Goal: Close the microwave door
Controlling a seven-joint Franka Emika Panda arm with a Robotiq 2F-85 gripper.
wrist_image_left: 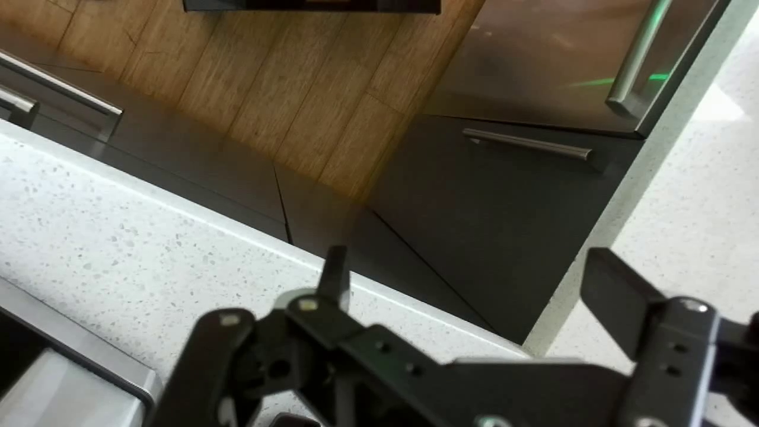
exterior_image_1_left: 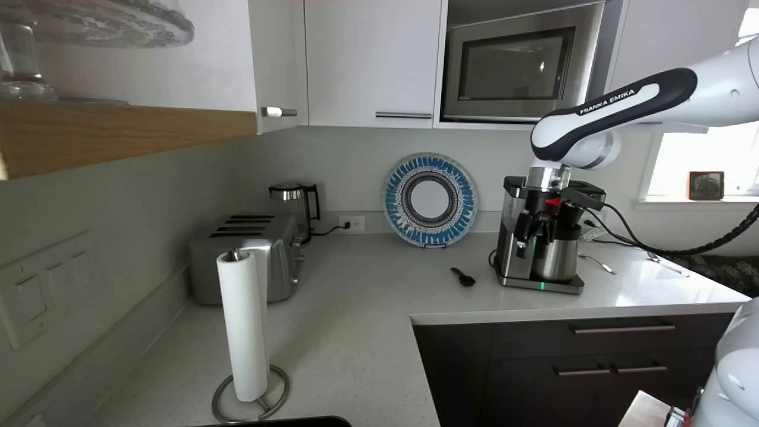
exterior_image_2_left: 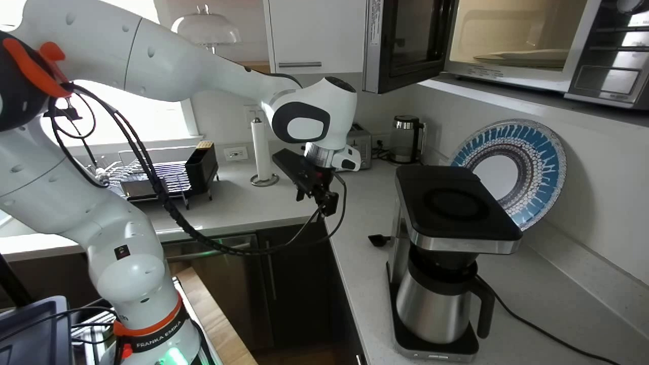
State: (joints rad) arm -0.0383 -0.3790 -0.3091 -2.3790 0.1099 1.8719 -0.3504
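Note:
The microwave door [exterior_image_2_left: 405,40] stands swung out from the microwave [exterior_image_2_left: 608,56] in an exterior view, with its dark window and silver-grey edge visible. The microwave's lit inside shows, with a plate lying in it. The outer face of the microwave door [exterior_image_1_left: 513,65] shows at an angle in an exterior view, above the counter. My gripper [wrist_image_left: 473,274] is open, its two fingers wide apart with nothing between them. It points down over the counter's inner corner. The gripper [exterior_image_2_left: 315,198] hangs well below the door, apart from it; it also shows in an exterior view [exterior_image_1_left: 535,231].
A coffee maker [exterior_image_2_left: 456,203] stands on the counter below the microwave; it lies behind my gripper in an exterior view [exterior_image_1_left: 510,261]. A round blue patterned plate [exterior_image_1_left: 430,200] leans on the wall. A toaster [exterior_image_1_left: 249,255], paper towel roll [exterior_image_1_left: 243,326] and black scoop [exterior_image_1_left: 463,277] stand or lie further along.

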